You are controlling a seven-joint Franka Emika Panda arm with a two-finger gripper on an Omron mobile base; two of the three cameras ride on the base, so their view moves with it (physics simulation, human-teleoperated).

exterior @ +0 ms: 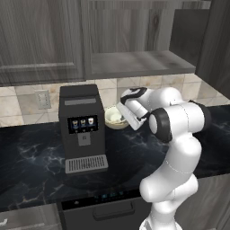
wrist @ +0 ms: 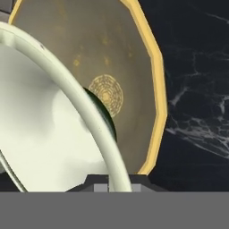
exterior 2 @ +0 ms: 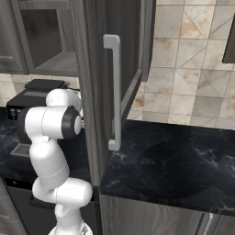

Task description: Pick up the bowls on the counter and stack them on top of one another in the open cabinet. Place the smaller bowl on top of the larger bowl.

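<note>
Hand (wrist: 108, 179) right over the smaller bowl (wrist: 49, 129), its rim running between the fingertips, apparently clamped. Larger bowl (wrist: 116, 76) sits just beyond on the counter (wrist: 197, 98), right of the coffee machine (exterior: 83, 126); open cabinet (exterior: 139, 63) waits above.

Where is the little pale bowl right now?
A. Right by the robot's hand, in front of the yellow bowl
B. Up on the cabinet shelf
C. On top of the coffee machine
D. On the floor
A: in the hand view the pale bowl sits close in front of the yellow bowl, its rim at the fingers.
</note>
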